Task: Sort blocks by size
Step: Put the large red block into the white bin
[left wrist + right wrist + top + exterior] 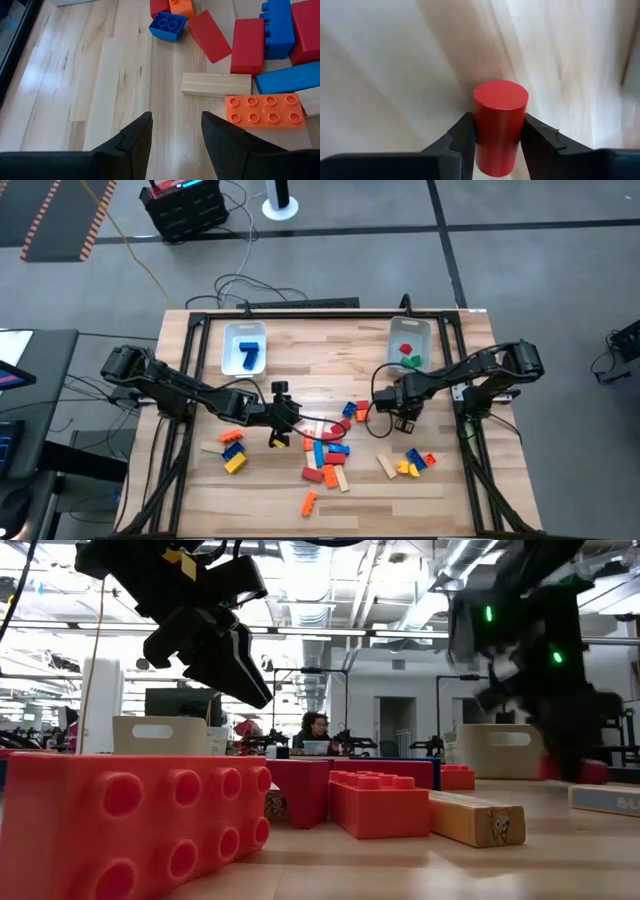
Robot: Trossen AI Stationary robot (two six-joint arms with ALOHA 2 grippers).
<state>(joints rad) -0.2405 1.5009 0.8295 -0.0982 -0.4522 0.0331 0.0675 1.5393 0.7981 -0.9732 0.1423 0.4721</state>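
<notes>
My right gripper (499,126) is right of the table's middle (388,423), pointing steeply down and shut on a red cylinder block (500,102). Left of the middle, my left gripper (176,122) hangs open over bare wood (279,432), with nothing between its fingers. Just ahead of it lie a tan bar (215,84) and an orange brick (264,110). More loose blocks (328,462) in red, blue, orange and tan lie flat across the table's middle, and smaller groups lie at the near left (232,450) and the near right (415,462). My right gripper pinches the red cylinder's round side (479,131) between its two fingers, one on each side. The fingers come from above, pointing down along the cylinder. It stands upright in the hold with its flat top (500,96) toward the camera; its lower end is hidden.
Two clear bins stand at the far edge. The left bin (245,330) holds blue blocks and the right bin (410,330) holds green and red ones. A black frame (190,370) borders the table. Bare wood lies between the bins and beside the left gripper.
</notes>
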